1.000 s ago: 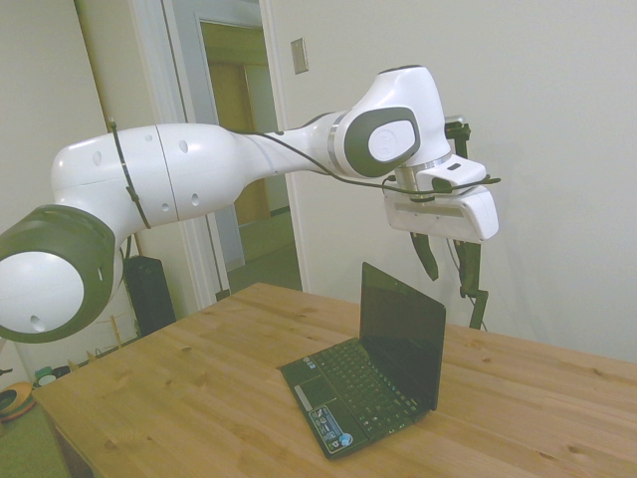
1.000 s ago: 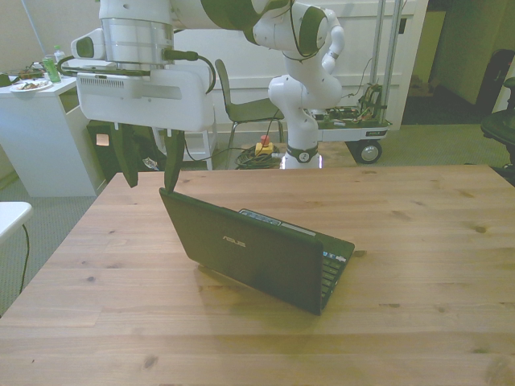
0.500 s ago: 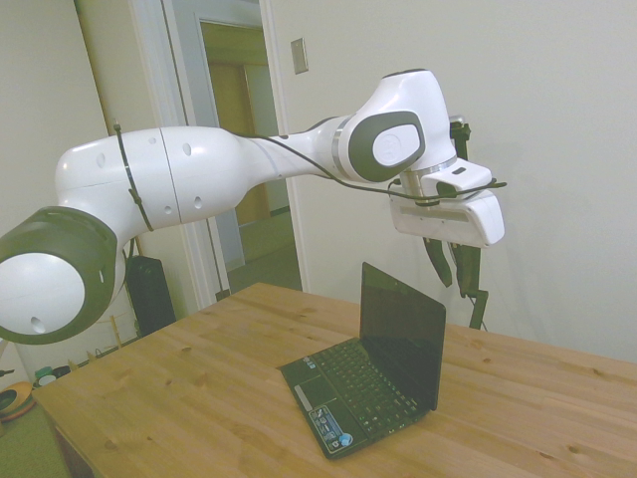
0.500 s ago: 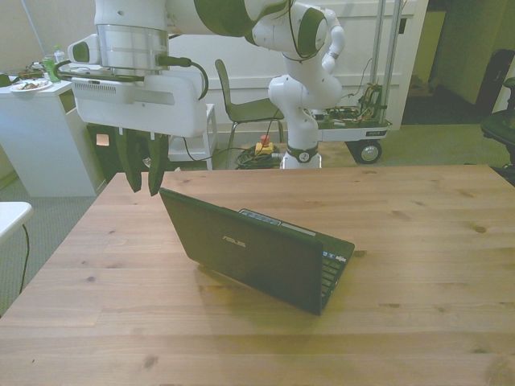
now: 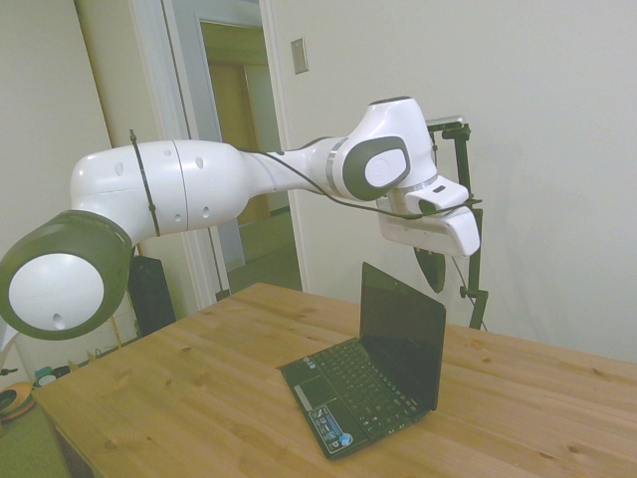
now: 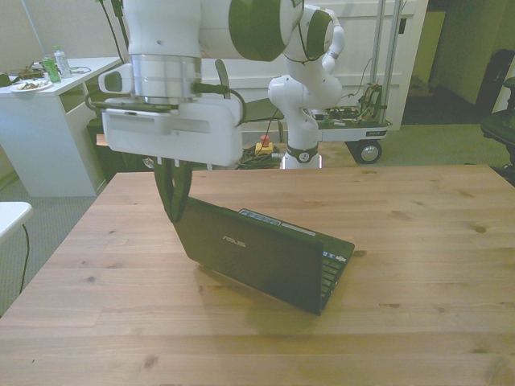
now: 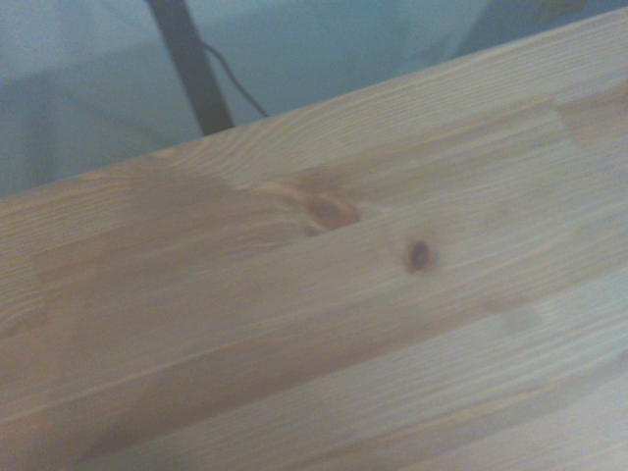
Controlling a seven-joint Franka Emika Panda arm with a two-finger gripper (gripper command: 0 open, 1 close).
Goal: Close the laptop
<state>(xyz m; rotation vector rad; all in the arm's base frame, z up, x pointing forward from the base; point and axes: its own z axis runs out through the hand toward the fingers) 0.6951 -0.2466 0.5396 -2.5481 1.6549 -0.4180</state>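
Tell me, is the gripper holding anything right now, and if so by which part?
Nothing is held. The gripper, fingers shut together, hangs just behind the top edge of the laptop lid; whether it touches the lid cannot be told.

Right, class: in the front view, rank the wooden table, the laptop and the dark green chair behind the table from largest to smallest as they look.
1. Wooden table, largest by far.
2. Laptop.
3. Dark green chair, smallest showing, but it stands farther from the camera and the arm covers part of it, so its rank is unsure.
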